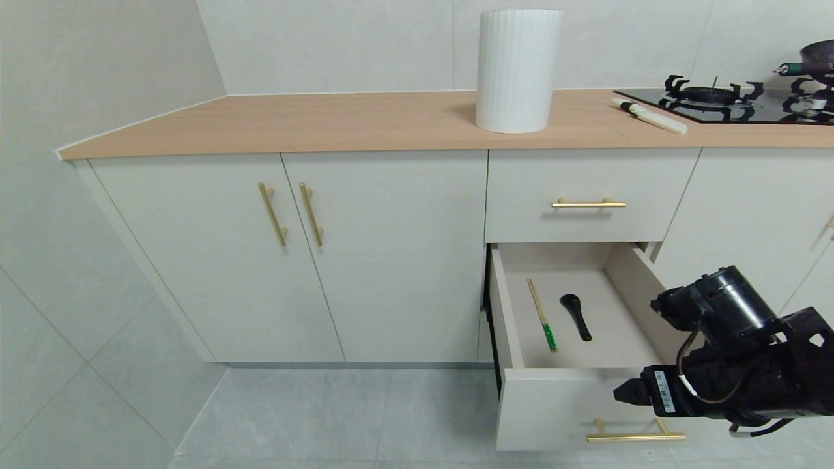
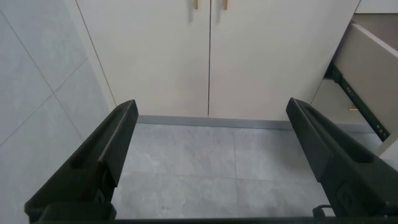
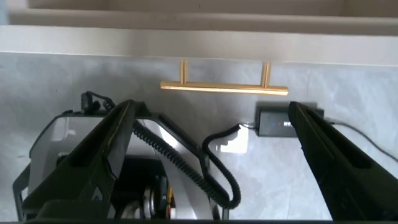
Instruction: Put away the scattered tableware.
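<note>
Bright, even light with faint, soft shadows.

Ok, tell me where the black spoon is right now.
In the head view, the black spoon lies inside the open lower drawer at the robot's right, just right of the green-tipped chopsticks and not touching them.

A white ribbed cylinder [image 1: 518, 68] stands upright on the wooden counter [image 1: 326, 120]; a black hob [image 1: 756, 114] sits at its far right end, a dark pot [image 1: 818, 57] on it; below, two cupboard doors [image 1: 384, 260] carry brass handles [image 1: 272, 213]; grey tiles cover the floor [image 1: 293, 417].
</note>
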Controlling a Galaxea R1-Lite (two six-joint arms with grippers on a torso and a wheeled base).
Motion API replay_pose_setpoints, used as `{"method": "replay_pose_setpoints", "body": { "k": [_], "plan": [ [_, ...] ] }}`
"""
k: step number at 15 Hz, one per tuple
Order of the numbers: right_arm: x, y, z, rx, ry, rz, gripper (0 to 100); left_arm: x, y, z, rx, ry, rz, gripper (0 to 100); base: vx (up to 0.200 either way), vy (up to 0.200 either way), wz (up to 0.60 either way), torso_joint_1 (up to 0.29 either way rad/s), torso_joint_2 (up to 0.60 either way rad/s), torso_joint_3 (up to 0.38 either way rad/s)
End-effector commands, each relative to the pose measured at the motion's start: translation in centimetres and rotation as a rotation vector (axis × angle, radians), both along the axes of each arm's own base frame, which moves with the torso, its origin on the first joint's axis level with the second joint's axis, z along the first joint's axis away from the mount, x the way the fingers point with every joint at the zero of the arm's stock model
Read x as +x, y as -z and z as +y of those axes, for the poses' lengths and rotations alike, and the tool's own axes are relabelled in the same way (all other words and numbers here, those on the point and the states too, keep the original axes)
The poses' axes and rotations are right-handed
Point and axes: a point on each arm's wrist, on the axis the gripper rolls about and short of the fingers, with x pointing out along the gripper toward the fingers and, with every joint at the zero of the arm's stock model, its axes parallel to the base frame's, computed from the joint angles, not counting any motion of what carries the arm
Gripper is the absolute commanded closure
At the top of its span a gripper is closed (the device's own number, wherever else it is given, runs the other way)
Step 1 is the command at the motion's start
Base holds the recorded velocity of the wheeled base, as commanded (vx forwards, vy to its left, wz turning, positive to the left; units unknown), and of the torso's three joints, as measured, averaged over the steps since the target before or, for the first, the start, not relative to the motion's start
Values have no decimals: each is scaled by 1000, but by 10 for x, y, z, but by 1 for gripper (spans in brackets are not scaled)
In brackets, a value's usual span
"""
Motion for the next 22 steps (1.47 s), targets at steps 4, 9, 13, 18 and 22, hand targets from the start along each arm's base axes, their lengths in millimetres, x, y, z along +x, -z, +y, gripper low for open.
{"method": "replay_pose_setpoints", "body": {
  "k": [4,9,13,18,22],
  "plan": [
    [11,16,4,-56,35,15,0,0,0,0,-1,0,-1,0,0,0,0,0,0,0],
    [17,23,6,-48,38,-5,0,0,0,0,-1,0,-1,0,0,0,0,0,0,0],
    [21,30,7,-34,40,-35,0,0,0,0,-1,0,-1,0,0,0,0,0,0,0],
    [42,37,2,-17,77,-97,0,0,0,0,-1,0,1,0,0,0,0,0,0,0],
    [68,38,6,-28,57,-138,0,0,0,0,-1,0,-1,0,0,0,0,0,0,0]
  ]
}}
